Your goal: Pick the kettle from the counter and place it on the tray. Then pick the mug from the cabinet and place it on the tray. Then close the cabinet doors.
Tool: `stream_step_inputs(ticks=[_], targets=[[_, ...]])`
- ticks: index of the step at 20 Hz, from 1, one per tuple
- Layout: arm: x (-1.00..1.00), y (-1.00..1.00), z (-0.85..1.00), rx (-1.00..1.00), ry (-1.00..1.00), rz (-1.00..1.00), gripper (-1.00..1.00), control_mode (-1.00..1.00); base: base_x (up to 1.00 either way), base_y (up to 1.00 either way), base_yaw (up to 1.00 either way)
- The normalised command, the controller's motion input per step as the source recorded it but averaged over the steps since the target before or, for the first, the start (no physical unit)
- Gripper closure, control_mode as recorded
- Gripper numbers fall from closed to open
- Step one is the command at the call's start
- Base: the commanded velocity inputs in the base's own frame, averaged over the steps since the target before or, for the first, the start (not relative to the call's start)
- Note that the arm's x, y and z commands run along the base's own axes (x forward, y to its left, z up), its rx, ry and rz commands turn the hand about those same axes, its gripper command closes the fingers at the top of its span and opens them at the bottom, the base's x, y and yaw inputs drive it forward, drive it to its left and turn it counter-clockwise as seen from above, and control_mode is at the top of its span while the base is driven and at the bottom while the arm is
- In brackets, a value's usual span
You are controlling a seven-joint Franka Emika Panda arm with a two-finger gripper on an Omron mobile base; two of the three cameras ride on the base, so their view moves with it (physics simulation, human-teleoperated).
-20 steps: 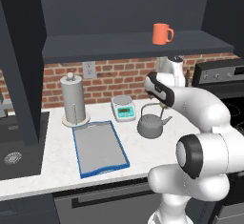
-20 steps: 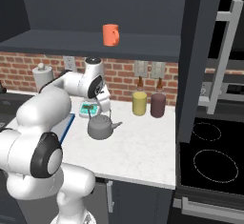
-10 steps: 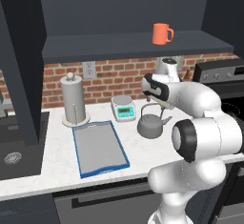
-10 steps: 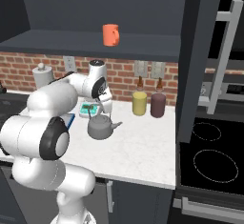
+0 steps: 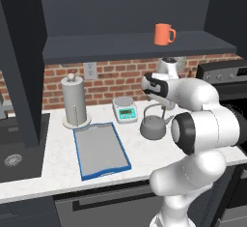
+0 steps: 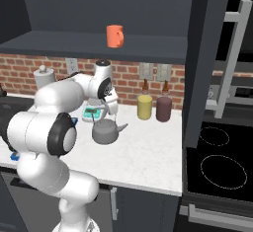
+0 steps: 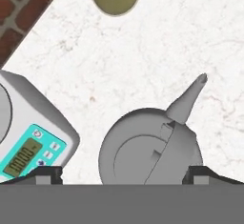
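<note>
Arm swings in over the second: elbow and forearm now sit higher and closer to the base cameras, blocking more of the worktop (image 5: pixel 58 158) on the right of the left base view. Pincer (image 6: pixel 111 111) ends up lower, just above the kettle (image 6: pixel 105 132), jaws spread wide either side of its handle. Kettle itself has shifted slightly to the right; no contact visible.

In the left base view the arm's forearm is just to the right of the kettle (image 5: pixel 153 127), not hiding its spout. In the right base view the arm is blocking most of the tray (image 6: pixel 75 122), leaving just a blue sliver. In the hand view the bottom edge is cutting off the kettle's near side and the scale (image 7: pixel 28 137).
</note>
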Motion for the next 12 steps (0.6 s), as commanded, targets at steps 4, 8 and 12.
stream_step_inputs(ticks=[4,8,12], targets=[[0.04,0.00,-0.25,0.00,0.06,-0.01,-1.00,-1.00,0.00,0.00,0.00],[-0.01,0.00,-0.28,0.00,0.10,-0.05,-1.00,-1.00,0.00,0.00,0.00],[-0.03,0.00,-0.28,0.00,0.06,-0.06,-1.00,-1.00,0.00,0.00,0.00]])
